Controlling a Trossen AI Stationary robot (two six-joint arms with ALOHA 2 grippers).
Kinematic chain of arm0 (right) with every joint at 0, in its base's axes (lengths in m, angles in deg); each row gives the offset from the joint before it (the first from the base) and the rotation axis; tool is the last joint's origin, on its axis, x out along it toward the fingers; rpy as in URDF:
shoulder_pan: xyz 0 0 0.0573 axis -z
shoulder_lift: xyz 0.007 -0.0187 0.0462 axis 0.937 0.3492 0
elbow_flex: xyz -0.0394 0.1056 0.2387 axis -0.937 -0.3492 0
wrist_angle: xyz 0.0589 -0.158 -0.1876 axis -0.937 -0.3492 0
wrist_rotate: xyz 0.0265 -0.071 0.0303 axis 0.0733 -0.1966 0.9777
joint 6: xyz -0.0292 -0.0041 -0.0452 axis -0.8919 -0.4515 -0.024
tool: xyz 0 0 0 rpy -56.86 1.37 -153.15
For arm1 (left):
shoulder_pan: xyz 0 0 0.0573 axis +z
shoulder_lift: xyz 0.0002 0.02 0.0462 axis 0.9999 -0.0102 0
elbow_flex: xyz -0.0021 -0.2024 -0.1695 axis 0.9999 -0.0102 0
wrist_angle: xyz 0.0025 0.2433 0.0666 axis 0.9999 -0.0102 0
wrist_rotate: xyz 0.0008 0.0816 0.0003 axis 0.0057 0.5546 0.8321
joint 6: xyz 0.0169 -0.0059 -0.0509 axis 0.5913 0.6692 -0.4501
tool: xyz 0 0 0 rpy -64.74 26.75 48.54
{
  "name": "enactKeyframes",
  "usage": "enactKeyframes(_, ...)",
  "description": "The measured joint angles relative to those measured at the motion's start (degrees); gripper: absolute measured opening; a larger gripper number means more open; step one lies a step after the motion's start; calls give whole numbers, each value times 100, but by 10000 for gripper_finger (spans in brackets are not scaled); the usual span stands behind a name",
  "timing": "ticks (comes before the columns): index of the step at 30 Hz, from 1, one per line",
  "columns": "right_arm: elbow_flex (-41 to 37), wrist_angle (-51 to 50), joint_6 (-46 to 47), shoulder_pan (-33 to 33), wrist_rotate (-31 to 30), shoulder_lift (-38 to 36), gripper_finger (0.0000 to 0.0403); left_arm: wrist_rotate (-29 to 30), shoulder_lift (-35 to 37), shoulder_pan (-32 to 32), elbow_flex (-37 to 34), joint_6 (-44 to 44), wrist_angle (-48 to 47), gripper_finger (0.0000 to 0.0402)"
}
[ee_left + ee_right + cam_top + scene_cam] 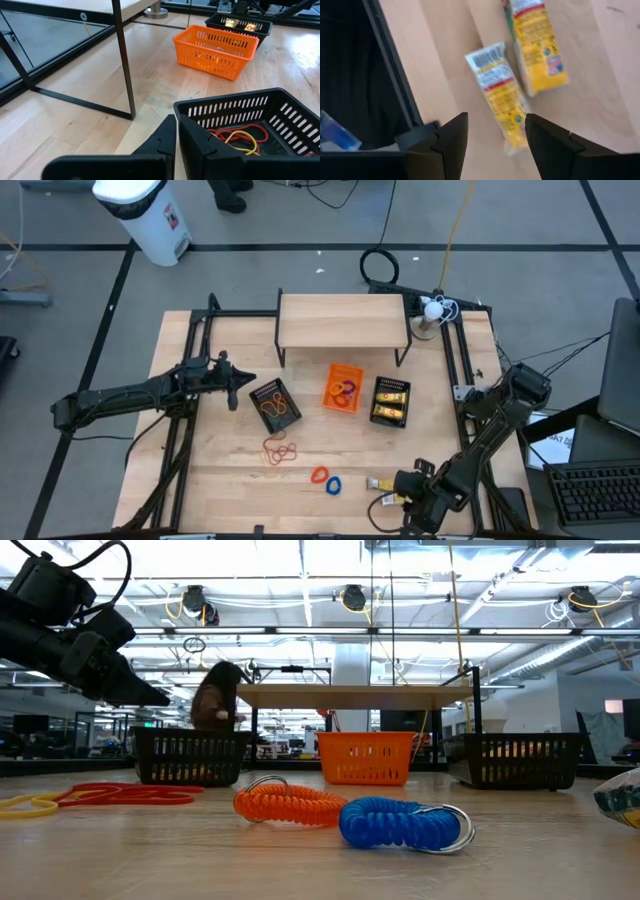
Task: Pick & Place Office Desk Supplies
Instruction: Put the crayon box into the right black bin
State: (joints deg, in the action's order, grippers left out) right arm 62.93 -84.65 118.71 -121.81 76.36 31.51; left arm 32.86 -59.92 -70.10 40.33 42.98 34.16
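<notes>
Two yellow-and-white packets (501,97) (535,45) lie on the wood near the table's front right; both show in the high view (378,483) (386,500). My right gripper (497,145) hangs open above the nearer packet, pointing steeply down, a finger on either side of its end without touching. An orange ring (290,805) and a blue ring (400,823) lie side by side at front centre, with red and tan rubber bands (280,450) to their left. My left gripper (176,137) is shut and waits beside the left black mesh bin (275,405).
The orange bin (343,388) holds rings, the right black mesh bin (390,402) holds packets, and the left bin holds rubber bands (240,137). A small wooden shelf (343,320) on black legs stands at the far side. Black frame rails (455,360) run along both table sides.
</notes>
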Motion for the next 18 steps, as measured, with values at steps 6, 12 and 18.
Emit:
enactKeyframes(6, 0, 25, 0, 2, -27, 186, 187, -2, 0, -2, 0, 0, 2, 19)
enactKeyframes(12, 2, 41, -48, 2, -26, 441, 187, -2, 0, -2, 0, 5, 2, 19)
enactKeyframes(18, 2, 42, -153, 2, -23, 591, 187, -2, 0, -2, 0, 15, -9, 19)
